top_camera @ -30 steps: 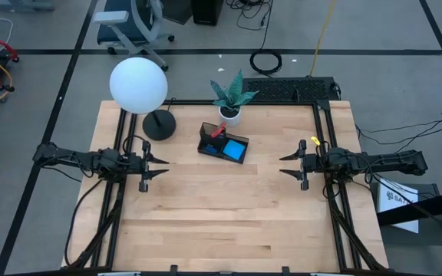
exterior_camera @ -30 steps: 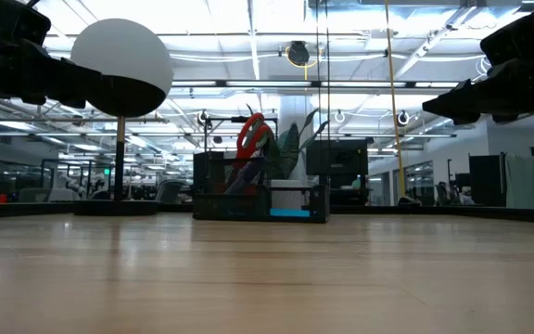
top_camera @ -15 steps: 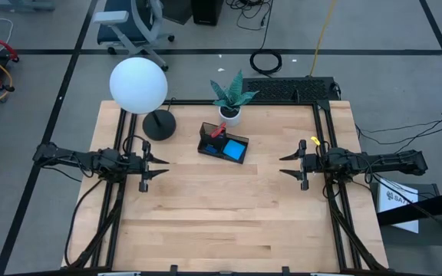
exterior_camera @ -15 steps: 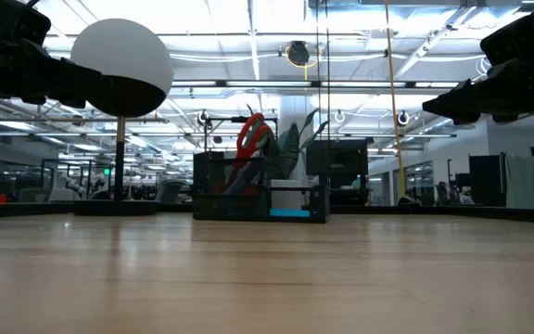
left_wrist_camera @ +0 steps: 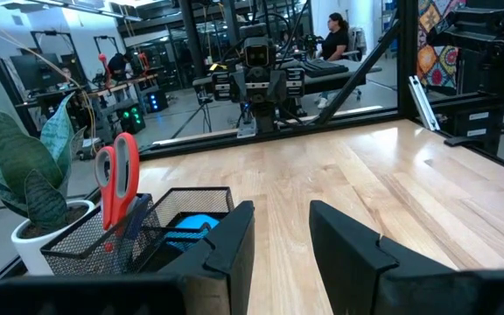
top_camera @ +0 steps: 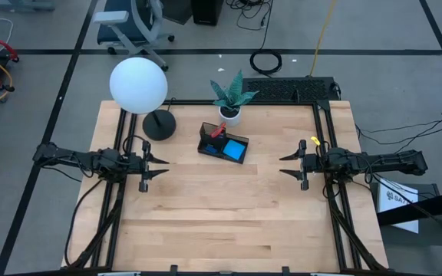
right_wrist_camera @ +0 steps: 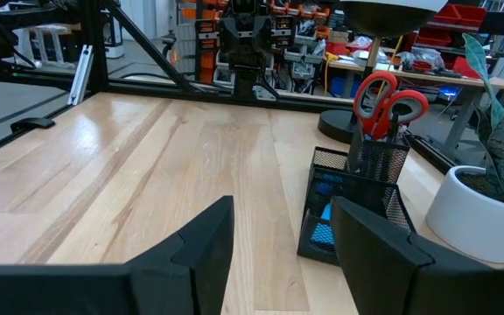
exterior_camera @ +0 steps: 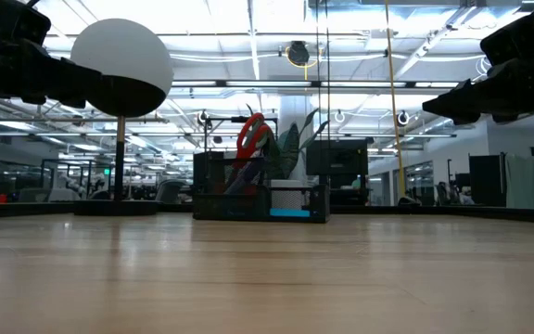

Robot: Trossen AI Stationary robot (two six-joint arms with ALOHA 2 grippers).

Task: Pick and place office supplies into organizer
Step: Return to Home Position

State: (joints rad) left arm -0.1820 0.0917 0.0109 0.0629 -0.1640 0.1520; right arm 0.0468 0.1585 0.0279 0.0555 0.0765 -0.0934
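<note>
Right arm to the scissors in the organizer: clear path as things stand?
Probably yes. The right hand is open, and nothing stands between it and the organizer. The scissors stand handles-up, free from above; the plant pot sits close beside them.

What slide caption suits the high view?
The left tool and right tool hang open at the table's sides; the organizer holds red scissors and a blue note pad.

Nothing has visibly changed since the earlier pictures. The left gripper [top_camera: 162,169] and right gripper [top_camera: 282,165] have not moved from the side edges of the table [top_camera: 221,207].
</note>
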